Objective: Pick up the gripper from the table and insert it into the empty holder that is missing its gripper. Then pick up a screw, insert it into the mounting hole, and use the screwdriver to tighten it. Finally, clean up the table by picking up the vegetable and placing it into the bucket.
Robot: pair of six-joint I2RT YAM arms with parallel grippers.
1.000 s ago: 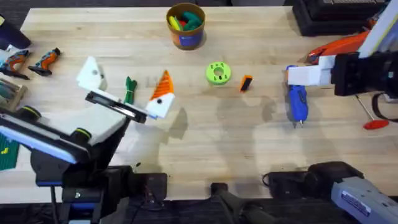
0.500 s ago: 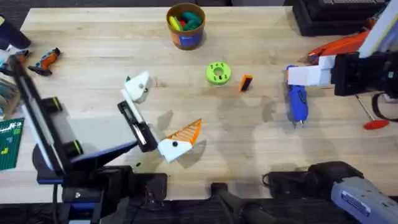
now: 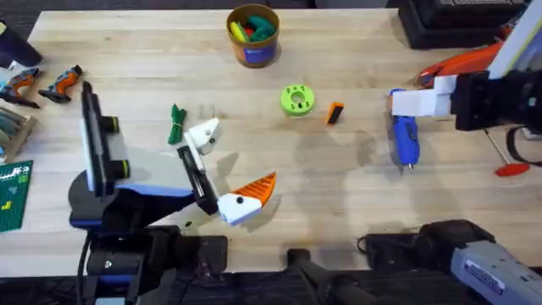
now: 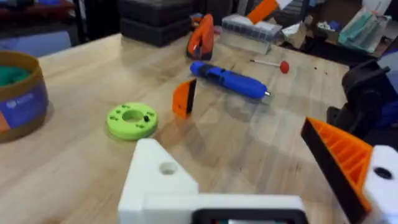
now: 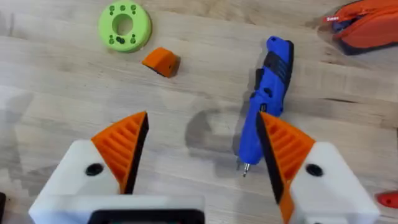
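1. Clearly, the first step is not yet begun: the gripper [image 3: 335, 113] lies loose on the bench [image 3: 279, 195], at 3 o'clock of the lime disc [image 3: 296, 100].
2. Left claw [image 3: 222, 172] stands apart, holding nothing; its holder [image 4: 163, 180] is bare.
3. Right claw [image 5: 202, 149] is apart too, above the screwdriver [image 3: 405, 140].
4. Next, one claw must pinch this small orange wedge with a black end.

Pale matt wood-grain table [image 3: 356, 212], glossy blue plastic screwdriver [image 5: 264, 99], ribbed orange pads [image 5: 124, 146], seemingly plastic

Open right pincer [image 5: 202, 152], screwdriver [image 5: 263, 99], gripper [image 5: 161, 61], green disc [image 5: 124, 27]
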